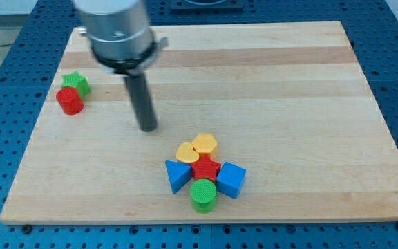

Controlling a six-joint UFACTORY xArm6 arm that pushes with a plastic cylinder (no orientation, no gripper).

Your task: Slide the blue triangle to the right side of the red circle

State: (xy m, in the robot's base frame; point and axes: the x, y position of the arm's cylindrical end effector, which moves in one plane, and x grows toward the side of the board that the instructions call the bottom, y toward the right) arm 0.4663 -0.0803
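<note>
The blue triangle lies near the view's bottom centre, at the left edge of a tight cluster of blocks. The red circle sits far off at the view's left, touching a green star just above it. My tip rests on the board between the two groups, above and left of the blue triangle, and touches no block.
The cluster also holds a red star, a green circle, a blue cube, a yellow heart and a yellow hexagon. The wooden board is ringed by a blue perforated table.
</note>
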